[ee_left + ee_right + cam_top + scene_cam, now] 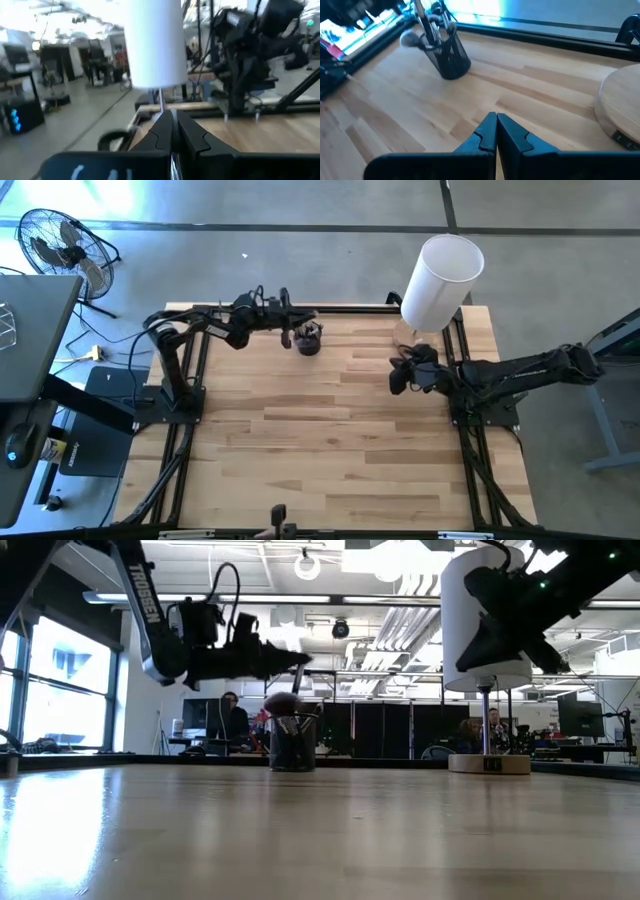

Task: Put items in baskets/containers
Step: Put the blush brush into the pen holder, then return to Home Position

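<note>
Left gripper is above the cup near the table's far edge, jaws pressed shut on a thin brush. Right gripper is parked by the right edge, also shut but empty, near the white cylinder.

The other brushes all look bunched in the cup; no loose ones on the table. So the job looks nearly done.

Step in hand, I'd guess: let go of the held brush into the cup. Then lift straight up, since the brush tips stick out above the rim and a sideways move could snag them and tip the cup.

Views:
- Right wrist view shows the handles and a fluffy head inside the mesh; high view only gives a dark blob.
- Low view shows the gripper just above the other brush tips; whether it touches them I can't tell.
- Left wrist view misses the cup altogether.
</note>
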